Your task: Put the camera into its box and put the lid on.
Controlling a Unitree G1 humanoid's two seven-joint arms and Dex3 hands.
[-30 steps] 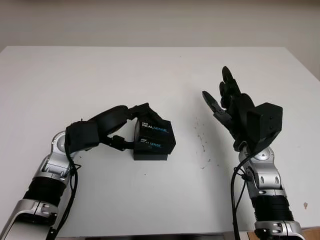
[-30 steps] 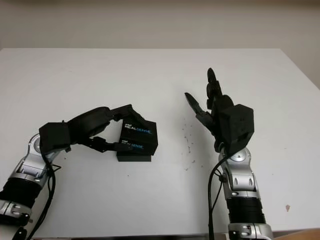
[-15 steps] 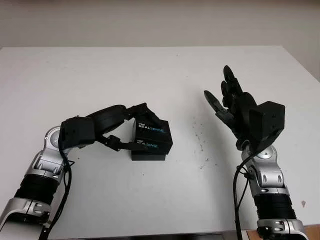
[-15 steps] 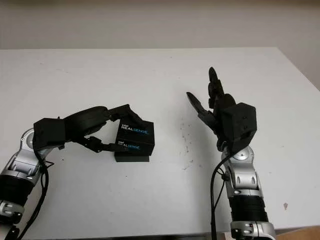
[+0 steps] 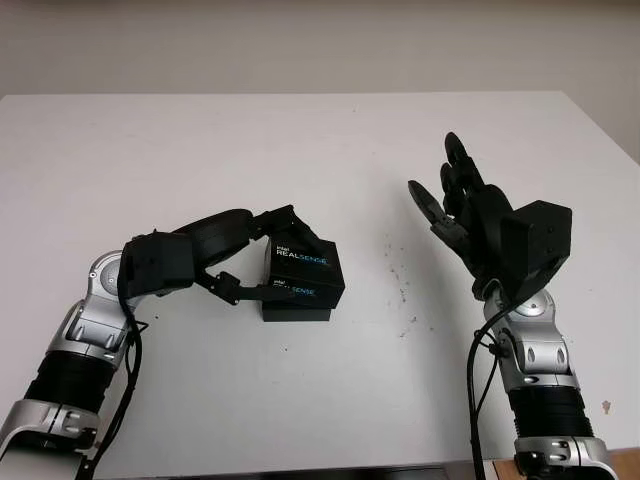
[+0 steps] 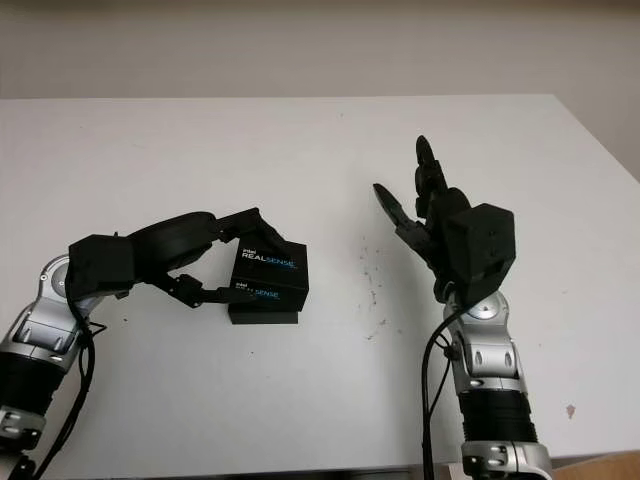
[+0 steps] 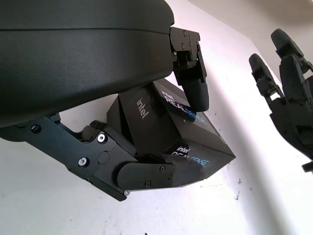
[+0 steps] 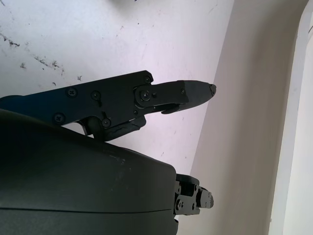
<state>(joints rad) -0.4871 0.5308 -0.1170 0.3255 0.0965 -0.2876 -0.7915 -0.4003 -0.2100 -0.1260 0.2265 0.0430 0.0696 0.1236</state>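
A black box (image 5: pixel 298 312) sits on the table at about seven o'clock from centre. Its black lid (image 5: pixel 304 268), printed "Intel RealSense" in white and blue, rests tilted on top, not fully seated.

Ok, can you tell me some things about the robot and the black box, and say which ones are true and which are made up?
1. The left hand grips the lid. True.
2. The lid sits on top of the box. True, though it looks a little askew and I cannot tell if it is pushed fully down.
3. The right hand is holding the box too. False: it is open and raised above the table, well away from the box.
4. The lid is plain with no writing. False: it has "RealSense" printed on it.
5. The box stands on a red tray. False: it sits straight on the white table.
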